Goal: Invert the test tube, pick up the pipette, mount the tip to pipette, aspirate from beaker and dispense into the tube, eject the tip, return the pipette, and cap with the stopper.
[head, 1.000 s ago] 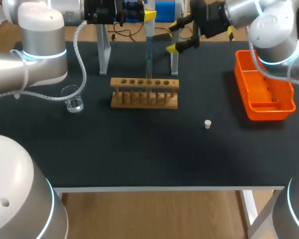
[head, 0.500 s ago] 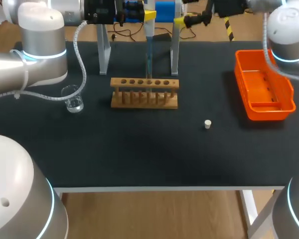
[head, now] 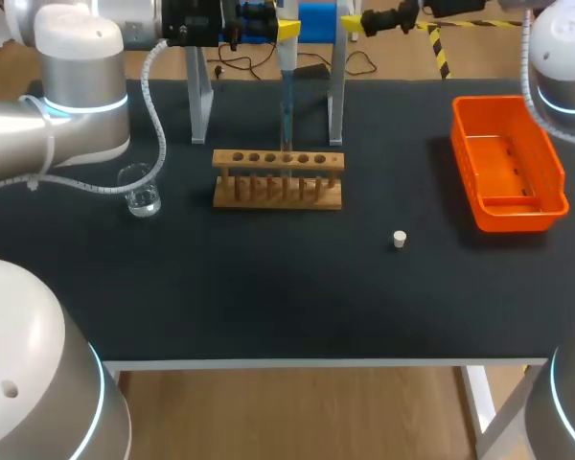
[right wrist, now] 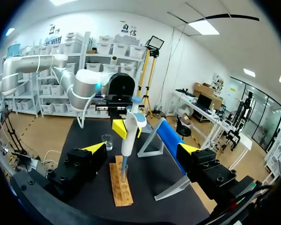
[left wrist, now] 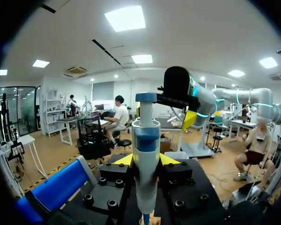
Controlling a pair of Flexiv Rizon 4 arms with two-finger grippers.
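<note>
1. Pipette (head: 287, 107) stands upright at the far middle of the table (head: 268, 297). Its lower end is down in a hole of the wooden rack (head: 278, 161). I cannot make out the test tube itself there.
2. My left gripper (left wrist: 145, 161) is clamped on the pipette's body, one yellow tip on each side of it.
3. My right gripper (right wrist: 143, 150) hangs at the far middle, just right of the pipette. Its fingers are spread wide and hold nothing.
4. I judge the dispense step to be in hand, because the tip is at the rack rather than at the beaker (head: 142, 190), which sits to the rack's left. I cannot tell whether the liquid has gone out.
5. The next move calls for my right gripper to close in at the pipette's top and work the plunger, with the pipette kept in place. A slanted pull could drag the rack or the tube.
6. Ejecting the tip comes after that. The orange bin (head: 554, 182) on the right looks the likely place for it.
7. Returning the pipette and capping are not yet done. The white stopper (head: 400, 239) lies alone, nearer than the rack and to its right.
</note>
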